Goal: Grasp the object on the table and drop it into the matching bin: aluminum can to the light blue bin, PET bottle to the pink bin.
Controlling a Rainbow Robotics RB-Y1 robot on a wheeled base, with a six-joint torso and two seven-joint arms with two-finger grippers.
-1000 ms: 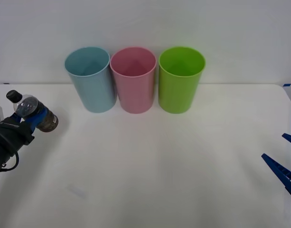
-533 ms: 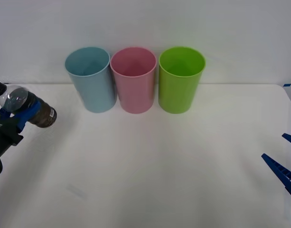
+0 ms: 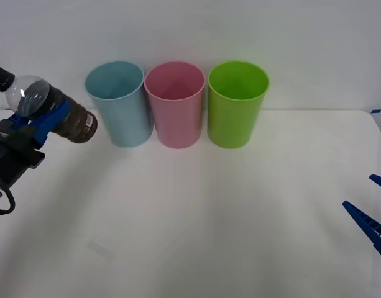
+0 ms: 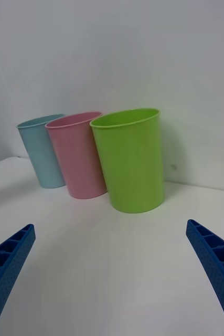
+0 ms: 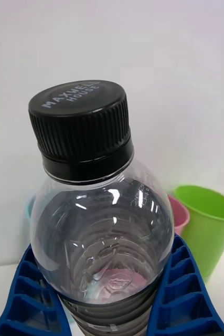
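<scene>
My left gripper is shut on the PET bottle, a small clear bottle with a dark label and a black cap, held tilted in the air at the far left, just left of the light blue bin. The blue fingers clasp the bottle's body on both sides. The pink bin stands in the middle of the row, also seen as the pink bin from the right wrist. My right gripper rests open at the right edge of the table.
A green bin stands right of the pink one, all three touching in a row at the back against a white wall. A small blue mark sits at the table's far right corner.
The left gripper has lifted the bottle higher and carried it right, toward the light blue bin. The right arm has stayed still.
</scene>
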